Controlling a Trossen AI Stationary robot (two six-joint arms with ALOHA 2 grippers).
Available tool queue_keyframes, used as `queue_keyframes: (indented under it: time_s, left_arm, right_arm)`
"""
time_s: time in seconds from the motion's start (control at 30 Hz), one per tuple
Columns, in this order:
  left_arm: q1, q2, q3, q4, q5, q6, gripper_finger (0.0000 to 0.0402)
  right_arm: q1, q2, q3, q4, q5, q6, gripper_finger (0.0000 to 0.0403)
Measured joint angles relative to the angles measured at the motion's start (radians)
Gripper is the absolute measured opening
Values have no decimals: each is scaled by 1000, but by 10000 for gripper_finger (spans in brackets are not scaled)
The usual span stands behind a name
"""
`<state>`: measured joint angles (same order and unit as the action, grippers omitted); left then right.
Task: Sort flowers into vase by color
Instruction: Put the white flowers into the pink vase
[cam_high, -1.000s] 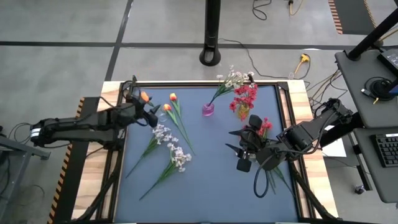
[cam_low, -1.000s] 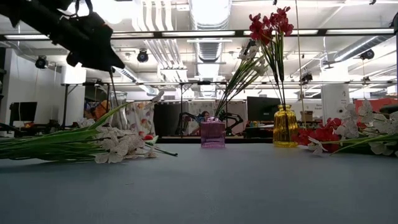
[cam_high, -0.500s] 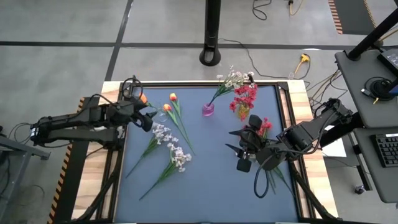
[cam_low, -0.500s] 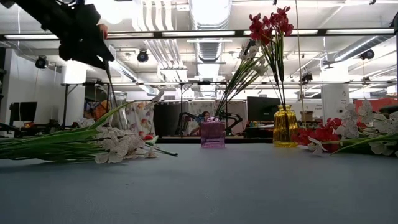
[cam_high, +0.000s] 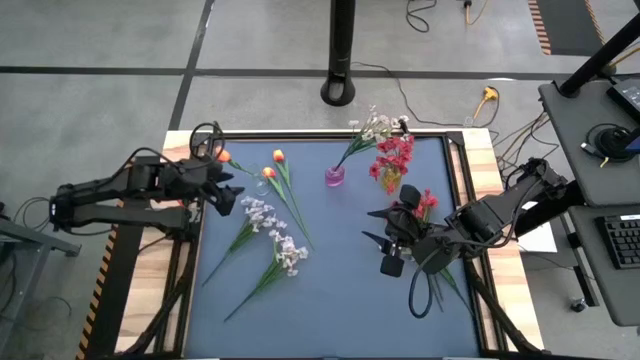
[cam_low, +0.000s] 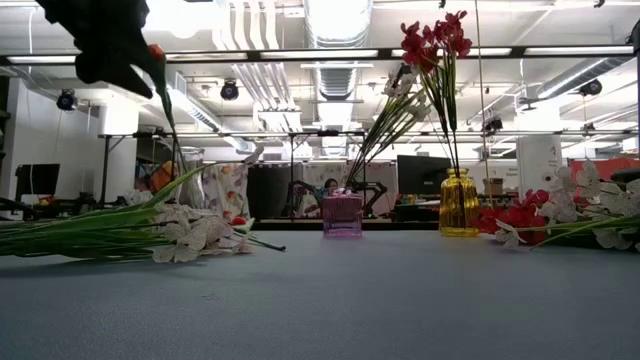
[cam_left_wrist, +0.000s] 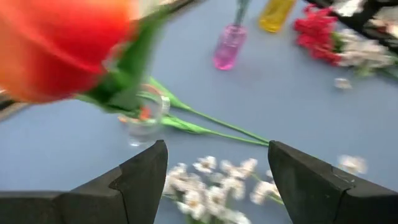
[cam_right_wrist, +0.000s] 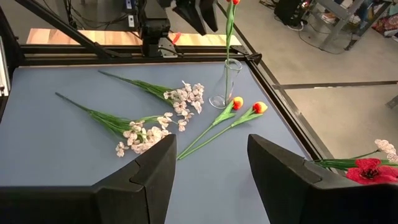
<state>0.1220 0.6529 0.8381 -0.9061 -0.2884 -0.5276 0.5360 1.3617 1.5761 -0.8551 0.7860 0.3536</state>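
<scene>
no readable text, no labels, no brand marks, no numbers on anything in view

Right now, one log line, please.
left claw open beside orange tulip | tulip upright in clear vase | right claw open, waiting by red flowers

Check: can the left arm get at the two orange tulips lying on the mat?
Probably yes: the left gripper is open and the orange tulips lie uncovered nearby; only the clear vase stands close.

A black pole base (cam_high: 340, 92) stands on the floor beyond the table (cam_high: 340, 300).
</scene>
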Motion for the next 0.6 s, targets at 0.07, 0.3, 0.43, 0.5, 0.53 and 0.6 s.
queue_keyframes:
  time_s: [0.07, 0.3, 0.43, 0.5, 0.53, 0.6]
  left_arm:
    - [-10, 0, 16, -7, 33, -17, 261]
    - [-46, 0, 91, -109, 45, -106, 261]
    - [-73, 0, 136, -153, 48, -143, 261]
    - [-100, 0, 150, -153, 73, -173, 261]
    - [-118, -1, 155, -153, 88, -193, 261]
    - [-169, 0, 158, -152, 113, -236, 261]
  right_arm:
    - [0, 0, 0, 0, 0, 1, 192]
    - [0, 0, 0, 0, 0, 2, 192]
    - [0, 0, 0, 0, 0, 2, 192]
    - [0, 0, 0, -1, 0, 4, 192]
    - [0, 0, 0, -1, -2, 11, 192]
    - [0, 0, 0, -6, -22, 26, 192]
